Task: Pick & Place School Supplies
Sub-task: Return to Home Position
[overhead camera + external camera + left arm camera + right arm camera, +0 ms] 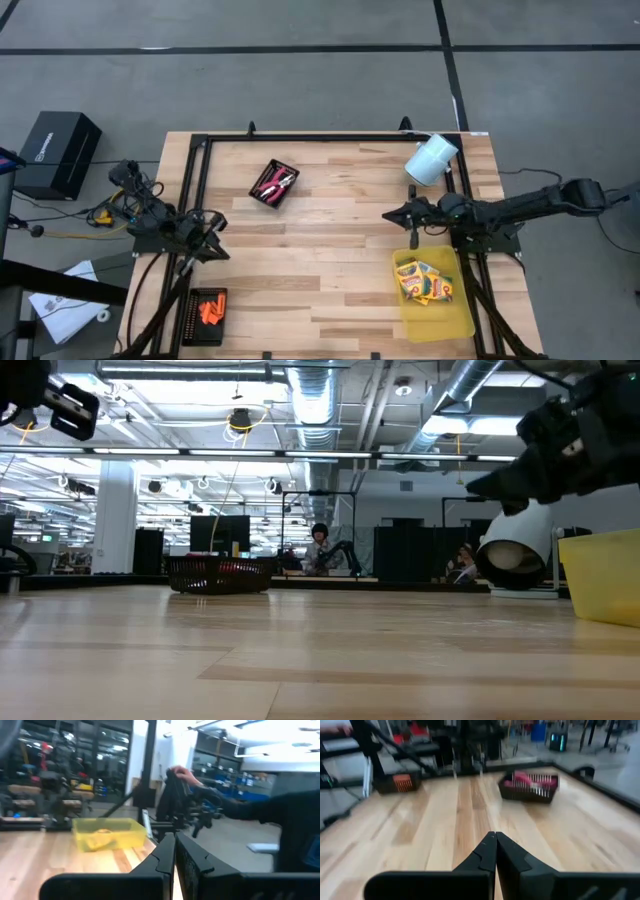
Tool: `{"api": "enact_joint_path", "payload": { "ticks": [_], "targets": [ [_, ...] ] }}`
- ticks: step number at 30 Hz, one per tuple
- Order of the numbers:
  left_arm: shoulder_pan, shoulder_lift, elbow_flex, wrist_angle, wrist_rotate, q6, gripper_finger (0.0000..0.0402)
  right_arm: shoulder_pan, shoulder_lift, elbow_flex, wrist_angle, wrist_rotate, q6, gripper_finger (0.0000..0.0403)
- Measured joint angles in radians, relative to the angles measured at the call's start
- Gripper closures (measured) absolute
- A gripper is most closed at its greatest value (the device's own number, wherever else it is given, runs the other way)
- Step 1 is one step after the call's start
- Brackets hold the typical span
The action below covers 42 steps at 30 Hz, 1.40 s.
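Yellow crayon boxes [425, 282] lie inside the translucent yellow bin [440, 318] at the near right. Red-handled tools [274, 183] lie in a black mesh tray [262, 196] at the far middle. Small orange pieces [210, 309] fill another black tray [194, 322] at the near left. My left gripper [217, 247] hovers shut at the table's left edge, above and beyond the orange tray. My right gripper [388, 215] is shut too, held level over the table right of centre and pointing left; in its wrist view [495, 836] it faces the tool tray [530, 786].
A white lamp stands at the far right corner. A black frame [330, 138] runs along the table's edges. What looks like a person's hand [181, 772] shows above the right arm in the left wrist view. Bare wood spans the table's middle [320, 260].
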Motion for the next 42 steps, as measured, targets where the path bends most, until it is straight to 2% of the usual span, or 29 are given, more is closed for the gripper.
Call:
{"api": "enact_joint_path", "payload": {
  "ticks": [6, 12, 17, 19, 22, 42],
  "targets": [
    [0.123, -0.001, 0.0, 0.019, 0.003, 0.0, 0.0394, -0.033, -0.272, 0.0, -0.223, -0.001, 0.0, 0.0403],
    [0.31, -0.001, 0.0, 0.021, 0.003, 0.0, 0.0394, -0.072, -0.545, 0.0, -0.358, -0.002, 0.0, 0.0403],
    [0.458, -0.001, 0.0, 0.02, 0.003, 0.0, 0.0394, -0.103, -0.805, -0.001, -0.404, 0.0, 0.0, 0.0403],
    [0.496, -0.001, 0.0, 0.02, 0.003, 0.0, 0.0394, -0.119, -0.804, -0.001, -0.386, -0.001, 0.0, 0.0403],
    [0.527, -0.001, 0.0, 0.022, 0.001, 0.0, 0.0394, -0.102, -0.804, -0.001, -0.234, 0.037, 0.001, 0.0403],
    [0.53, 0.041, 0.0, 0.031, -0.001, 0.0, 0.0394, -0.082, -0.802, -0.002, -0.257, 0.028, 0.0, 0.0403]
  ]
}}
